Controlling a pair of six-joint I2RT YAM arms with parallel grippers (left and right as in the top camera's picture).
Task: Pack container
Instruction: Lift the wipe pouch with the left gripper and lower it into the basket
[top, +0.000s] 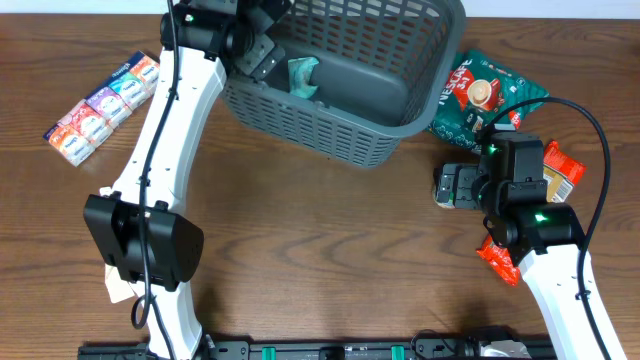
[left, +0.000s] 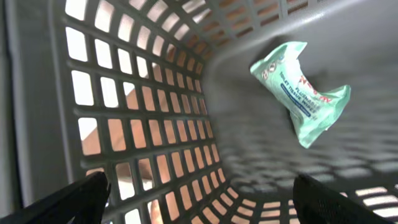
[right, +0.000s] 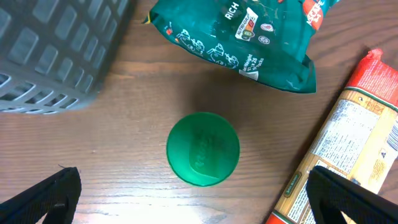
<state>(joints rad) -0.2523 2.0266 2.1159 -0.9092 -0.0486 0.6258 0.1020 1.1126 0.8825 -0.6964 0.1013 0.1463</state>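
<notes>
1. Nearest the base, the right gripper (right: 199, 199) is hanging over the brown wooden table (top: 330, 250) with its jaws standing wide and holding nothing. A small round green plastic-topped tub (right: 203, 149) is sitting directly under it.
2. Just beyond, a long orange-and-red printed packet (right: 348, 162) and a crinkly dark green foil coffee bag (right: 249, 37) are lying beside the tub, neither touching it.
3. Farther back, at mid-table, the large dark grey plastic lattice-sided container (top: 340, 110) is resting on the wood, with the bag near its right end.
   - It is probably behaving as a light but stiff and bulky thing, likely sliding if nudged.
   - The rolled rim is looking like the soundest place to pinch; the slots could be snagging a fingertip.
4. Inside it, the left gripper (left: 199, 199) is hovering fully spread and empty. A soft pale green wipes pack (left: 301, 90) is lying on the floor beyond it.
</notes>
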